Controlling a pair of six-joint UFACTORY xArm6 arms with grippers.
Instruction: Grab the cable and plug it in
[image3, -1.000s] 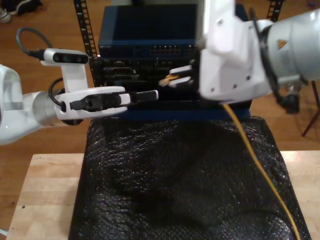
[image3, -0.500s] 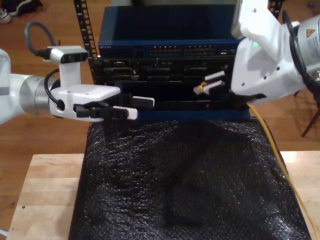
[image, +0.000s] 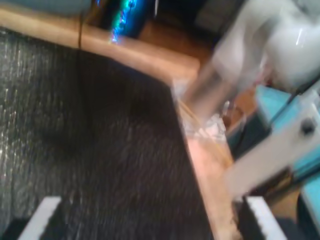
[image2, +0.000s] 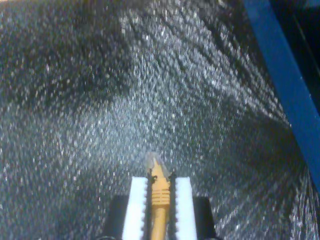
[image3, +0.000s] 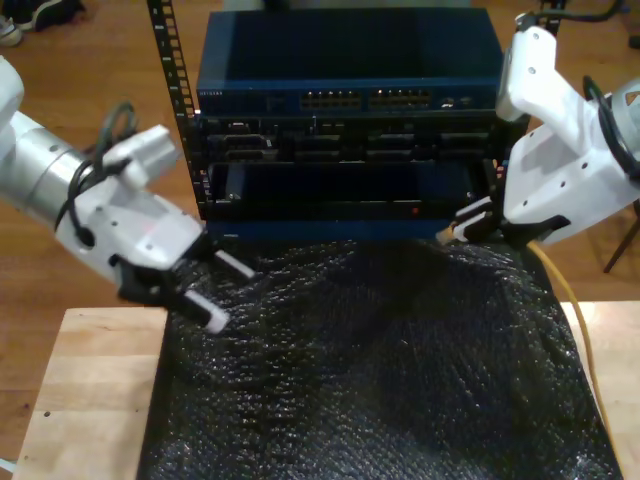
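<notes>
A black bubbled mat covers most of the wooden table, leaving bare wood strips at the exterior view's left and right edges. At the table's far edge stands a rack of network gear, its blue switch on top with rows of ports facing the mat, and a blue ledge meeting the mat's far edge. The middle of the mat lies open, with both arms out toward its far corners. My first gripper hangs over the mat's far corner at the exterior view's left, tilted down, its two white-tipped fingers spread wide with nothing between them; its wrist view, blurred, looks across the mat to the wooden edge beyond. My second gripper sits at the exterior view's right, just near of the blue ledge, low over the mat. Its white pads are closed narrow on the cable, gripping it just behind the clear plug, which juts out past the fingertips. From the gripper the yellow cable runs near along the mat's edge at the exterior view's right.
</notes>
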